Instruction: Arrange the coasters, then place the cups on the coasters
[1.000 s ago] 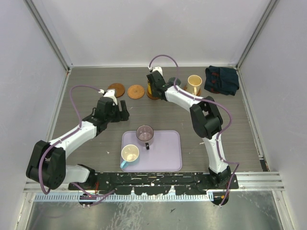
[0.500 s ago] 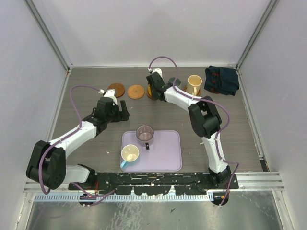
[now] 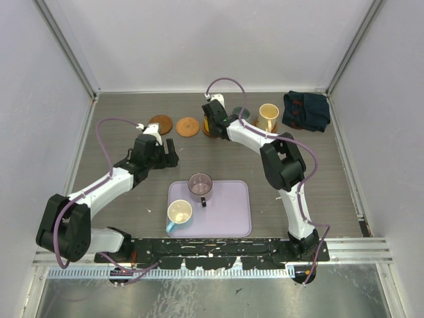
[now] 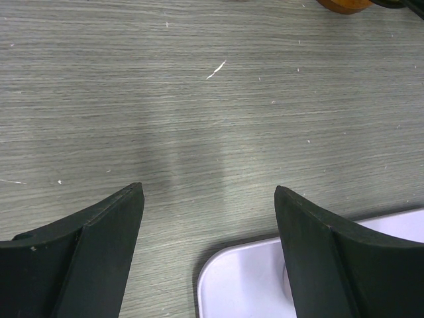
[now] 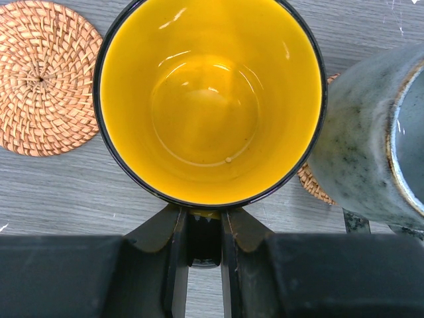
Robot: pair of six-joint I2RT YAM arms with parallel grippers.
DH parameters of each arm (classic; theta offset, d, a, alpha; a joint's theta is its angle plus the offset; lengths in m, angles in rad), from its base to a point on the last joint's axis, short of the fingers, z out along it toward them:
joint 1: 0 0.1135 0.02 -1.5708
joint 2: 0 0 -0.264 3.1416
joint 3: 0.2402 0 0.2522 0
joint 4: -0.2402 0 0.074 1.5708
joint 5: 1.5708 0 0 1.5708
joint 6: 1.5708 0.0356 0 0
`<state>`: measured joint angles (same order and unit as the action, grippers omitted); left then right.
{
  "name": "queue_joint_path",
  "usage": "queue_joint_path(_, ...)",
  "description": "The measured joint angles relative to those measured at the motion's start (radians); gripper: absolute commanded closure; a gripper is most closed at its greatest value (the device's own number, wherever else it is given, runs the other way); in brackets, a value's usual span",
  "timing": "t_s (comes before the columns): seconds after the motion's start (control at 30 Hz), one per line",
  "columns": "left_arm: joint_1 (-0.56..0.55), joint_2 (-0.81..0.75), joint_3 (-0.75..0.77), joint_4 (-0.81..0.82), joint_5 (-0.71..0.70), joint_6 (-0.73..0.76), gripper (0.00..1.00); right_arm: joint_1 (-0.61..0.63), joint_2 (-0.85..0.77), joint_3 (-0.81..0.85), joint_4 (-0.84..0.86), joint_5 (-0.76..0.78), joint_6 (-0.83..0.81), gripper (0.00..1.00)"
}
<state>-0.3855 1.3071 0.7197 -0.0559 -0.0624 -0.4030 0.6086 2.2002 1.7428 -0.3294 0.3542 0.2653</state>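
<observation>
Lavender tray (image 3: 228, 222) carries purple-grey mug (image 3: 200, 185) and cream-blue mug (image 3: 179, 212). Left gripper (image 4: 209, 192) off tray's far-left corner, jaws wide, empty. Right gripper (image 5: 204, 228) well beyond tray's far edge, pinching yellow mug (image 5: 209, 99) by its handle. Two bare coasters (image 3: 187, 126) beyond tray's far-left corner.

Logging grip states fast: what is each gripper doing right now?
Left gripper: open, empty.
Right gripper: shut on the handle of the glossy yellow-orange ceramic mug.
</observation>
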Motion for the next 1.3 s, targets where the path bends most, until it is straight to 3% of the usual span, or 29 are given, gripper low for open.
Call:
queue_joint_path(0.37, 0.0, 0.0, 0.0, 0.0, 0.0, 0.0, 0.19, 0.0, 0.0, -0.002, 0.018, 0.0, 0.008, 0.47)
queue_joint_path(0.9, 0.0, 0.0, -0.006, 0.0, 0.007, -0.001, 0.16, 0.015, -0.024, -0.044, 0.038, 0.0, 0.008, 0.33)
queue_joint_path(1.2, 0.0, -0.101, -0.021, -0.002, 0.051, 0.002, 0.13, 0.047, -0.164, -0.127, 0.047, 0.013, 0.008, 0.28)
queue_joint_path(1.3, -0.001, -0.146, -0.021, -0.008, 0.08, 0.004, 0.08, 0.053, -0.237, -0.171, 0.056, 0.023, 0.009, 0.27)
